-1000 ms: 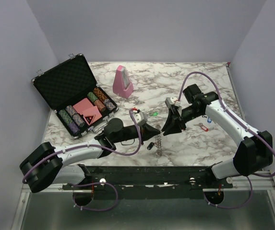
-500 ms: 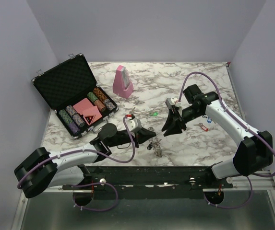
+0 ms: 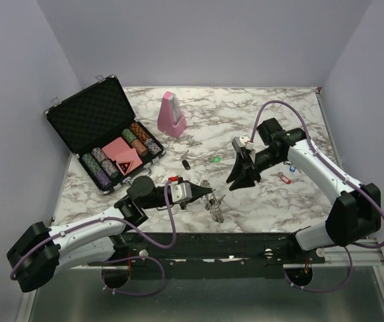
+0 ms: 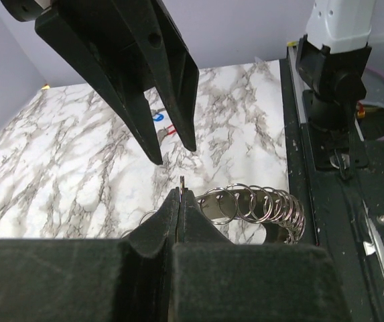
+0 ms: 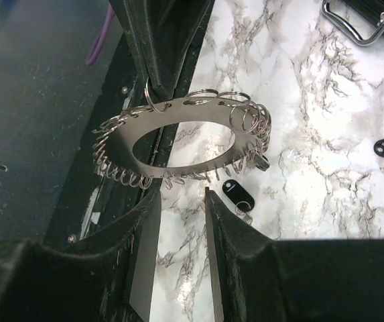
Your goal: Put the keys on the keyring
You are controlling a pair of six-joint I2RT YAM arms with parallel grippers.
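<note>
At table (image 3: 279, 121) front: keyring (image 5: 192, 111), flat silver, loop-rimmed, clamped in left end effector (image 4: 180, 194); right end effector (image 5: 180, 196) apart.

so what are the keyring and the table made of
The keyring looks like bare metal: a flat silvery plate with bright reflections and thin wire loops through holes along its rim. The table has a white, grey-veined marble look, smooth with a faint sheen; whether it is real stone or printed laminate, I cannot tell.
</note>
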